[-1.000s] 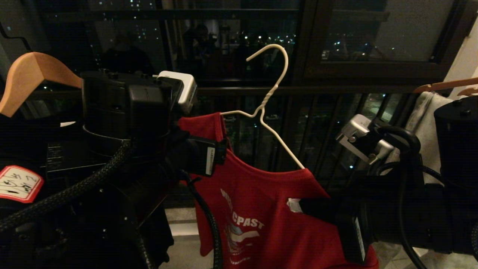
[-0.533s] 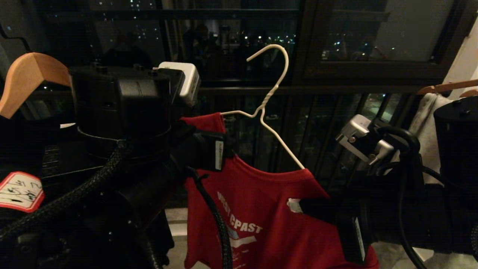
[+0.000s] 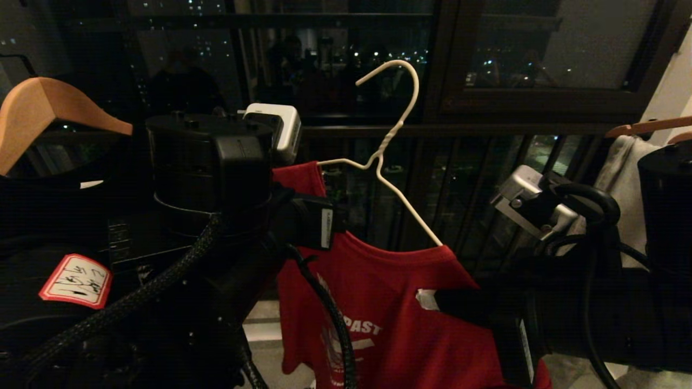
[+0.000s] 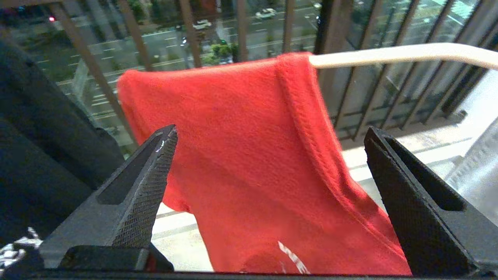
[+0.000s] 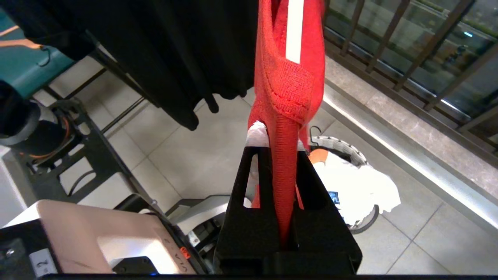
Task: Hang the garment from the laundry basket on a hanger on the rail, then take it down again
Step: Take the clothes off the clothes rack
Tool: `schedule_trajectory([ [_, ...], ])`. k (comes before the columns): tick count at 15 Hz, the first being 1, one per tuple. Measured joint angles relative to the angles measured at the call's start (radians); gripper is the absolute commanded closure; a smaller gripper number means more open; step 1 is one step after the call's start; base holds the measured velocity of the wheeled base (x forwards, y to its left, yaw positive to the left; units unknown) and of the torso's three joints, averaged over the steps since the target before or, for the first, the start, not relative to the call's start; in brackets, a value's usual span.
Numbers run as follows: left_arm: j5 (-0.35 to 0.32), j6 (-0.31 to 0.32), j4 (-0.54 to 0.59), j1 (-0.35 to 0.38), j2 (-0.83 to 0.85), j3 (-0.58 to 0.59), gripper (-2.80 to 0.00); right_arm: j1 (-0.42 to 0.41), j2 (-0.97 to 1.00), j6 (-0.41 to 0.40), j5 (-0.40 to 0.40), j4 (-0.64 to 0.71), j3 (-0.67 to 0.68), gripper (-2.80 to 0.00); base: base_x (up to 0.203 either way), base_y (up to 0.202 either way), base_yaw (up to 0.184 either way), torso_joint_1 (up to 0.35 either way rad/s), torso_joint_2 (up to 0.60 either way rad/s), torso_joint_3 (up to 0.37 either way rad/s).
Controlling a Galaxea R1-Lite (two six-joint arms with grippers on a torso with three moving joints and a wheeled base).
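The left gripper (image 4: pixel 268 136) is seen with its black ribbed fingers (image 4: pixel 151 171) spread wide, nothing held between them; the shoulder of the red T-shirt with white lettering (image 4: pixel 249 155) lies just beyond them, draped over one arm of the thin white wire hanger (image 4: pixel 393 56). The right gripper (image 5: pixel 278 155) is clamped shut on a fold of the same red cloth at the other shoulder.

Compared with a second ago, the left gripper (image 3: pixel 319 227) has been shifted a little to the right in the head view, nearer the centre, and stands in front of the shirt's left shoulder; the garment's lower part has swung slightly. The fingers were already spread then. It is judged that this shoulder has been seated on the hanger and the left arm is being repositioned, while the hanger's hook is free and is not seen on any rail.

Below, a small round basket with a white woven rim (image 5: pixel 338 146) rests on the pale tiled floor (image 5: pixel 186 147), white cloth inside. A thick wooden hanger (image 3: pixel 38 113) is seen at the upper left, dark balcony bars (image 3: pixel 476 178) and night city lights behind.
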Motion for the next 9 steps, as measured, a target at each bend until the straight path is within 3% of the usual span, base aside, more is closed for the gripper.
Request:
schedule_trajectory([
  [3,0.041,0.008,-0.002,0.011,0.000,-0.006,-2.80,0.000,0.000,0.000,-0.028,-0.001,-0.002,0.00,0.000,0.000,0.000,0.000,0.00,0.000],
  [9,0.045,0.010,0.000,0.024,-0.001,-0.011,-2.80,0.000,0.000,0.001,-0.034,-0.002,-0.006,0.00,0.000,0.000,0.000,0.000,0.00,0.000],
])
